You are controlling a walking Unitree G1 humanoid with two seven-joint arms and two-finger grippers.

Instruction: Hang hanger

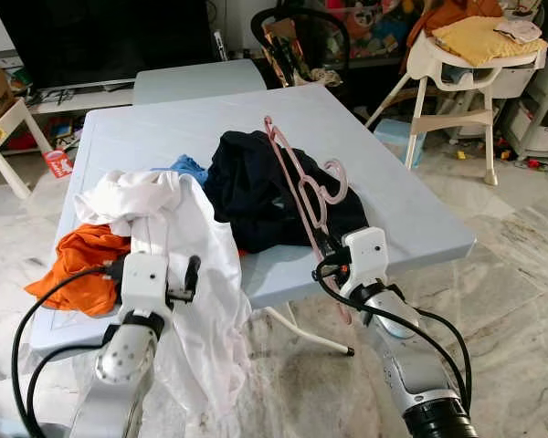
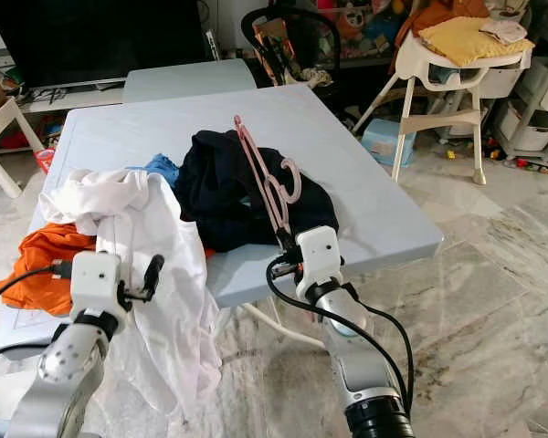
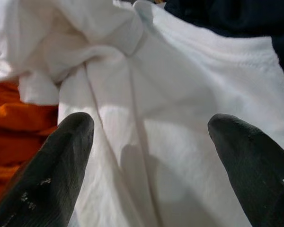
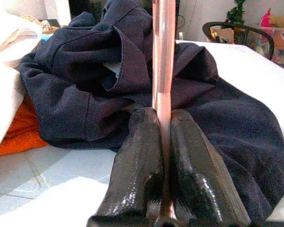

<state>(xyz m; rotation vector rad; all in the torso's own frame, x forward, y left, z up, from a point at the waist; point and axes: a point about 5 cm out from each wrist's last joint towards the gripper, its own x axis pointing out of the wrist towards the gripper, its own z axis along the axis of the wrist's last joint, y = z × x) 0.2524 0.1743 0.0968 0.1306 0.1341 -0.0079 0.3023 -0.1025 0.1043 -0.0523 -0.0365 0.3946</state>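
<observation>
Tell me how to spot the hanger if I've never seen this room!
Find the pale blue table piled with clothes. At its near edge, above the dark navy garment, the right gripper pinches a thin pink hanger standing on end. It is the only stiff, skinny thing among soft heaps of cloth.

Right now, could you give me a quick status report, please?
Right hand shut on pink hanger. Left hand open over white shirt. Dark garment beneath hanger.

My left arm (image 1: pixel 123 360) and right arm (image 1: pixel 411 365) are silver tubes, each ending in a white boxy wrist block. Black cables loop out behind both blocks. The left gripper (image 3: pixel 151 161) and right gripper (image 4: pixel 163 156) have matte black, rounded fingers, faintly scuffed.
</observation>
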